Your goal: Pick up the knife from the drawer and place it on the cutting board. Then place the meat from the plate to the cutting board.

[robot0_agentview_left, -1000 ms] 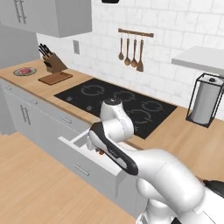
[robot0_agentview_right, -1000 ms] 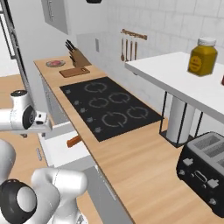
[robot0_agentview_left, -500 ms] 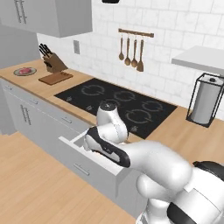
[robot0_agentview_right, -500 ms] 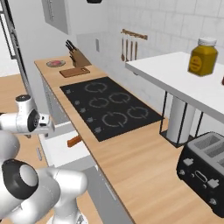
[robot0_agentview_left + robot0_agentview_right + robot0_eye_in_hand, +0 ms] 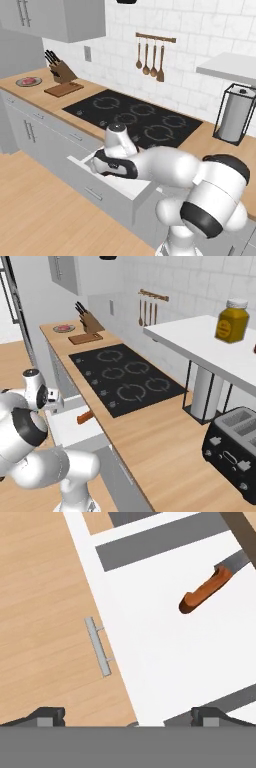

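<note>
The drawer (image 5: 165, 652) stands pulled out, white inside, with a slim bar handle (image 5: 97, 646) on its front. In it lies the knife (image 5: 205, 589), orange-red handle toward me and grey blade running under the counter edge. My gripper (image 5: 129, 717) hangs open above the drawer's front edge, well short of the knife, holding nothing. From the right base view the knife handle (image 5: 85, 417) shows in the drawer (image 5: 75, 431). Far left on the counter sit the cutting board (image 5: 63, 89) and the plate (image 5: 28, 82) with the meat (image 5: 29, 80).
A knife block (image 5: 60, 70) stands behind the cutting board. A black cooktop (image 5: 132, 115) fills the counter above the drawer. A paper towel holder (image 5: 235, 115) is at the right, a toaster (image 5: 235, 448) on the near counter. Wooden floor lies in front of the cabinets.
My arm has shifted a little over the open drawer while the jaws stayed wide. The knife has not moved.
</note>
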